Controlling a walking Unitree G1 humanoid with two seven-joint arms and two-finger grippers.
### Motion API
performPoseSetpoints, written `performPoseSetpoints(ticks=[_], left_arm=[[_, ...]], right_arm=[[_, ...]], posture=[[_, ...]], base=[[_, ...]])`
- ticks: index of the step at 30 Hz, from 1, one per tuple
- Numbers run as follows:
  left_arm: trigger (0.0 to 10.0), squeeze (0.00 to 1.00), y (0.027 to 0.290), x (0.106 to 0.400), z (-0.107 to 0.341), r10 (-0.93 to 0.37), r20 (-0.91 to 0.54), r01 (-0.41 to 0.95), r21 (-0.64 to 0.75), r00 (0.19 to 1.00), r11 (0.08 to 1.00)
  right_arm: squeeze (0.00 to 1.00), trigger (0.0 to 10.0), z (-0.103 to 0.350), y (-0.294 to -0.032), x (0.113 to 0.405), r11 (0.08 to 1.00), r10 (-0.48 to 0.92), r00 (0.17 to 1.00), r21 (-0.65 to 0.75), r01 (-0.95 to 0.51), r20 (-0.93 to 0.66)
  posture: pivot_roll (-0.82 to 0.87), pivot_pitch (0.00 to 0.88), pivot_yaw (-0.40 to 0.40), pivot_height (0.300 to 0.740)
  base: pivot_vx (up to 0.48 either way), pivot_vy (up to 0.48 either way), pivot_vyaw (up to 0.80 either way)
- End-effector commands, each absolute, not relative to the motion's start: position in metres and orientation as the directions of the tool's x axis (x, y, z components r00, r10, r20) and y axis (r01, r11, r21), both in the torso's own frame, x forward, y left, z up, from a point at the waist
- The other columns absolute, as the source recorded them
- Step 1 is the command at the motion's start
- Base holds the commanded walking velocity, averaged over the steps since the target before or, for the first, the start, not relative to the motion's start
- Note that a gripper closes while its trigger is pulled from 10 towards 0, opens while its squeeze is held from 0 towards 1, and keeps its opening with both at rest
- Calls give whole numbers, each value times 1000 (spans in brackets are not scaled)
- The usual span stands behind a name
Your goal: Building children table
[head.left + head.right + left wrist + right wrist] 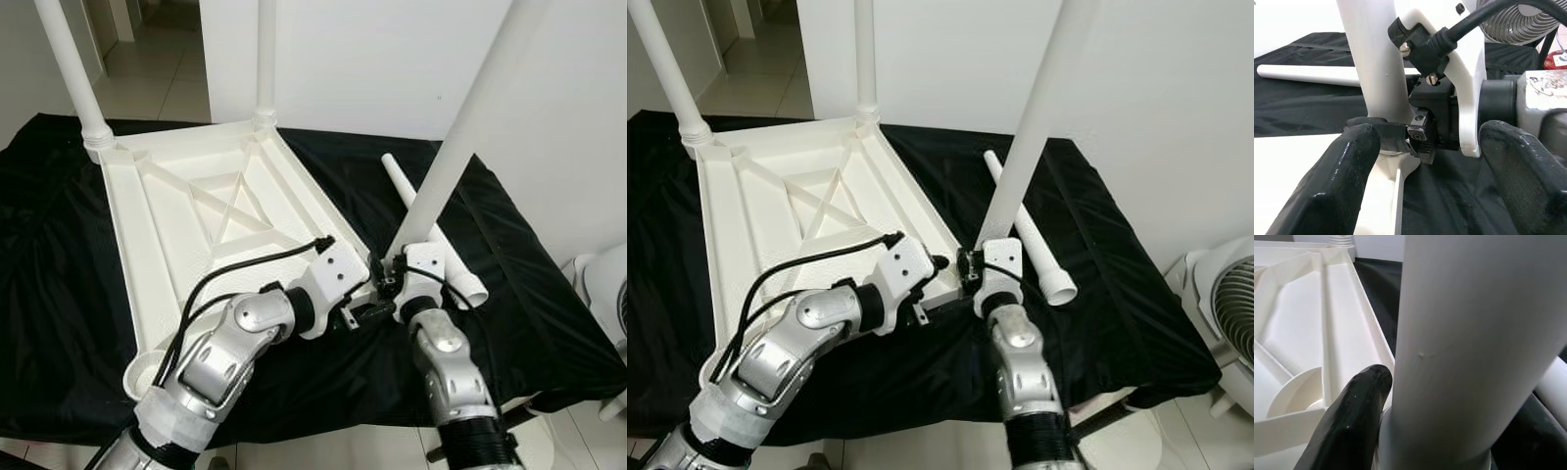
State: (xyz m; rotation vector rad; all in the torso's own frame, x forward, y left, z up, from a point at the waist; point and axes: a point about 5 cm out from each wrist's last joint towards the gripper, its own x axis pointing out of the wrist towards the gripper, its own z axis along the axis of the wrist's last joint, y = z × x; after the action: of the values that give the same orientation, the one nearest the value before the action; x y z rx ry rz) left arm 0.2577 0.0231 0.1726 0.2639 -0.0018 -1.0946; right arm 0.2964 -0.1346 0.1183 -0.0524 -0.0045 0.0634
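right gripper [390,277] is clamped on the leg [468,127] at centre frame, steadying it into the tabletop [186,235] corner socket; left gripper [364,311] sits open beside it.

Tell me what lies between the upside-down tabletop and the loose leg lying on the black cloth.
The upright leg held by the right end effector at the tabletop's near right corner, then bare black cloth before the loose leg, in the eye views.

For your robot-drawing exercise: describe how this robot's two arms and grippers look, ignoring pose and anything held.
Both arms are silver metal with ribbed black cuffs. Each wrist carries a white plastic housing. A black cable loops along the left arm. The left gripper and right gripper have glossy, rounded black fingers.
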Motion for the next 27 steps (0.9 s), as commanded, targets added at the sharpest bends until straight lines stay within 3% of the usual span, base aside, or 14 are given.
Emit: performPoseSetpoints(ticks=[1, 6, 7, 22, 23, 27], left_arm=[[10000, 0, 20, 254, 172, -894, -129, 892, 217, 430, 397], [10000, 0, 20, 254, 172, -894, -130, 892, 217, 428, 396], [10000, 0, 19, 253, 172, -894, -130, 893, 217, 428, 395], [10000, 0, 18, 252, 171, -899, -134, 896, 224, 418, 383], [10000, 0, 18, 252, 171, -899, -135, 896, 224, 417, 382], [10000, 0, 19, 251, 170, -900, -136, 898, 224, 414, 379]], right_arm=[[0, 10000, 106, -135, 290, 998, -15, 998, -60, 11, -67], [0, 10000, 107, -131, 288, 998, -27, 997, -54, 23, -73], [1000, 10000, 108, -132, 288, 999, -27, 997, -42, 24, -66], [1000, 10000, 125, -146, 293, 998, 54, 998, -22, -54, 24], [0, 10000, 126, -145, 293, 995, 92, 995, -26, -92, 30], [0, 10000, 131, -148, 295, 985, 172, 984, -37, -170, 55]], posture=[[86, 0, -89, 740], [86, 0, -90, 740], [85, 0, -91, 740], [84, 0, -90, 740], [84, 0, -90, 740], [82, 0, -84, 740]], base=[[0, 0, 0], [0, 0, 0], [0, 0, 0], [0, 0, 0], [0, 0, 0], [0, 0, 0]])
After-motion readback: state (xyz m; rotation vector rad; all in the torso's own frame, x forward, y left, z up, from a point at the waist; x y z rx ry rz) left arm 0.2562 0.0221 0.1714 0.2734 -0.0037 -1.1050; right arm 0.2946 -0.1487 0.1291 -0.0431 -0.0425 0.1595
